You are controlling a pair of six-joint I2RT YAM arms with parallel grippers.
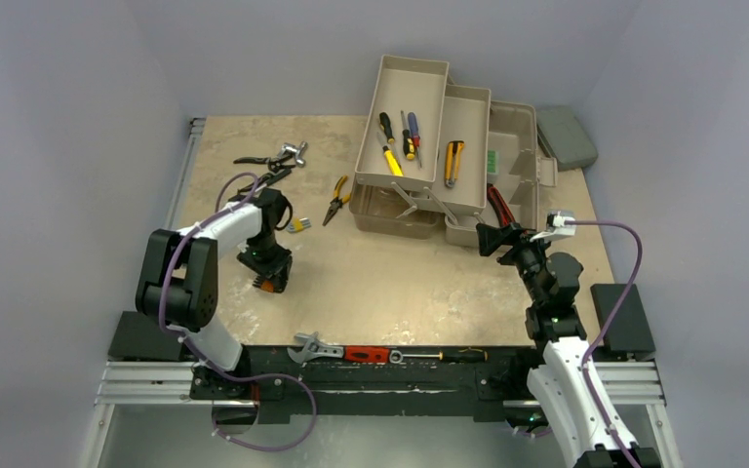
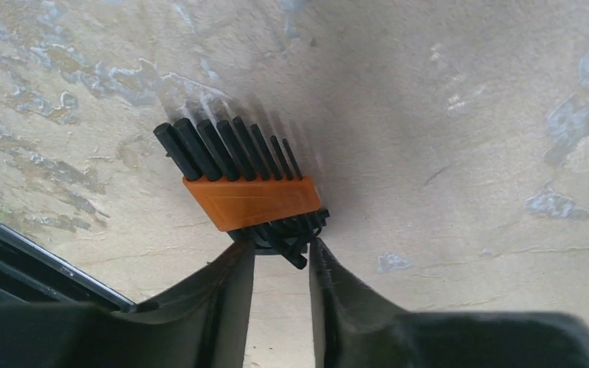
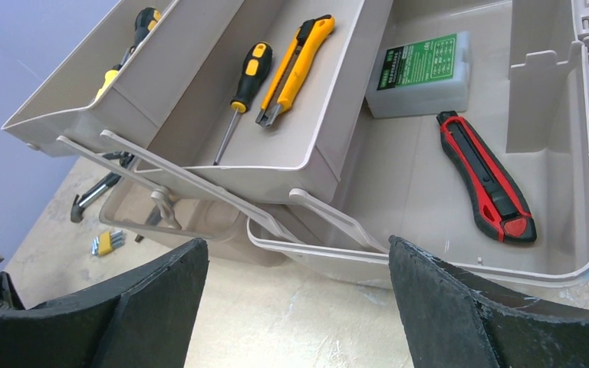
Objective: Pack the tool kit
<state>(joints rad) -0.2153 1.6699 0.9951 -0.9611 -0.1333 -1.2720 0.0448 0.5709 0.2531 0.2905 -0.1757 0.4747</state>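
**benchrat:** How far along is your pack job, you reckon?

**yam_fan:** Roughly halfway, I'd say. Your toolbox [image 1: 525, 146] sits open at the far right of the surface [image 1: 400, 283], trays fanned out. Inside you've got a red knife [image 3: 487, 176] and a green-labelled box [image 3: 418, 73] in the bottom, a yellow knife [image 3: 295, 69] plus a screwdriver [image 3: 241, 84] in the middle tray, and more screwdrivers [image 1: 395, 136] in the top one.

**benchrat:** And what's out?

**yam_fan:** The yellow-handled pliers [image 1: 336, 198], a small yellow key set [image 1: 299, 225] and some dark tools [image 1: 273, 156] at the far left all lie loose. Then there's the orange hex key set [image 2: 249, 201], well apart from the box. Your left claw [image 2: 280, 257] is pinched in on the short ends of its keys. Can't tell if it's off the surface yet. Your right claw [image 3: 295, 245] hangs wide open and empty just in front of the box. So you've got those loose bits to carry over, then the trays to fold in and the box to shut.
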